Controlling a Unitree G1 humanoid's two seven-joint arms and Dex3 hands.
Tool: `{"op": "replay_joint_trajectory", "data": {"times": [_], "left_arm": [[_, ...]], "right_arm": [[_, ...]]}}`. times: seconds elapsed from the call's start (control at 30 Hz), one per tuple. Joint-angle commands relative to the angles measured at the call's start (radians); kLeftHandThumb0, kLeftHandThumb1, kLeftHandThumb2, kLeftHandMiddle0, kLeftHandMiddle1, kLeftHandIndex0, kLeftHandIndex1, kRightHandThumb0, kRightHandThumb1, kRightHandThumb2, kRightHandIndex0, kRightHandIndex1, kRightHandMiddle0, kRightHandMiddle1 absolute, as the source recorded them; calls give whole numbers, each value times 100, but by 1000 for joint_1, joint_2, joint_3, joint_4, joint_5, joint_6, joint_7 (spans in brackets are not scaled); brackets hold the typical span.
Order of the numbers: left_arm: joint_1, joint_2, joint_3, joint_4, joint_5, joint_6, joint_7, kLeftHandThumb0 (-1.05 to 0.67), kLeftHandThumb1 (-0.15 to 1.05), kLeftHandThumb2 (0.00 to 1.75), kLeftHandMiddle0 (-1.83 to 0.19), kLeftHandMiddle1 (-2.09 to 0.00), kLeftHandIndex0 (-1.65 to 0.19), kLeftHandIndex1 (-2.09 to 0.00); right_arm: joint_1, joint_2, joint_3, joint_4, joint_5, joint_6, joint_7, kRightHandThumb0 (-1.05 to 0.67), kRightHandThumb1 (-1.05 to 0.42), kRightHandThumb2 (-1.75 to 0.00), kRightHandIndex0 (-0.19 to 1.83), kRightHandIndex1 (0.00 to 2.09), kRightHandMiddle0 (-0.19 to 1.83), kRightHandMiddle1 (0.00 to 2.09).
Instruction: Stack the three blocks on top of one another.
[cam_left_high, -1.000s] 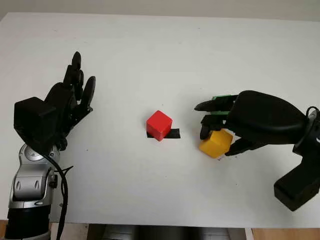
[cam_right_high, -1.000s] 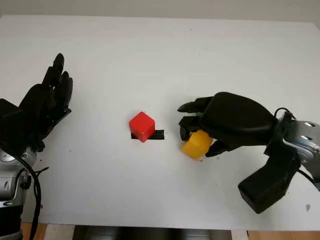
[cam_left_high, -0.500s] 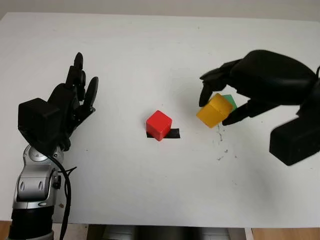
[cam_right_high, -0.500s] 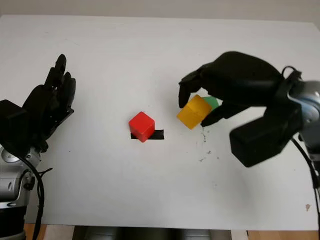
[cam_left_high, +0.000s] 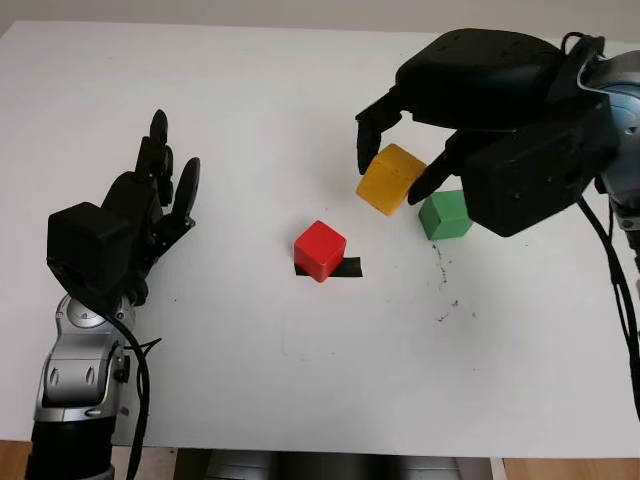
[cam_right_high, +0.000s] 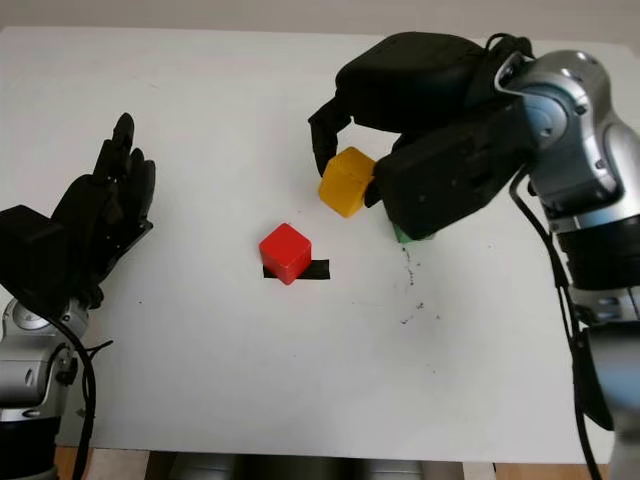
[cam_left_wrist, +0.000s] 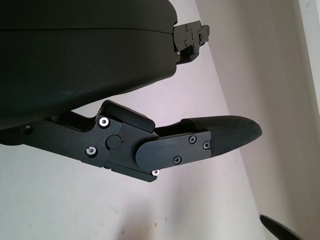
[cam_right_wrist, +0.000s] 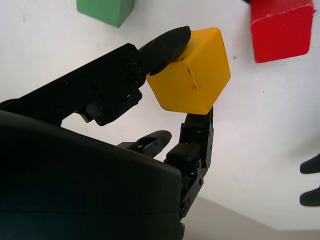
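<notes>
White counter (cam_left_high: 300, 400): no stack begun; right robot hand (cam_left_high: 400, 165) grips the yellow block (cam_left_high: 390, 178) aloft at 1 o'clock of the red block (cam_left_high: 320, 250), green block (cam_left_high: 444, 215) at its 2 o'clock, left robot hand (cam_left_high: 150, 205) open at 9 o'clock.

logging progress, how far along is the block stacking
Nothing is stacked yet. The right hand holds the yellow block in the air between the red block and green block, both alone on the table. All three need stacking. The left hand is open at the left.
</notes>
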Motion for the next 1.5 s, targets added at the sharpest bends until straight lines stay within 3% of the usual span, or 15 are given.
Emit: {"op": "replay_joint_trajectory", "data": {"times": [0.0,0.23,0.53,1.47], "left_arm": [[11,-4,-1,-19,-1,-10,2,-83,105,63,18,-5,19,-4],[10,-8,-6,-17,2,-26,1,-82,105,62,19,-5,19,-4],[3,-33,-13,-11,5,-21,22,-84,105,61,18,-5,18,-2],[24,-80,-29,-40,16,-18,61,-81,105,61,19,-5,19,-4]], "right_arm": [[-45,27,17,20,1,3,13,-41,-89,-6,51,4,56,124],[-95,78,76,75,-43,-16,42,-42,-90,-6,50,4,51,132],[-93,142,83,21,-44,137,99,-37,-92,-6,42,2,47,135],[-153,178,114,27,-60,132,132,-38,-89,-5,41,5,47,135]]}}
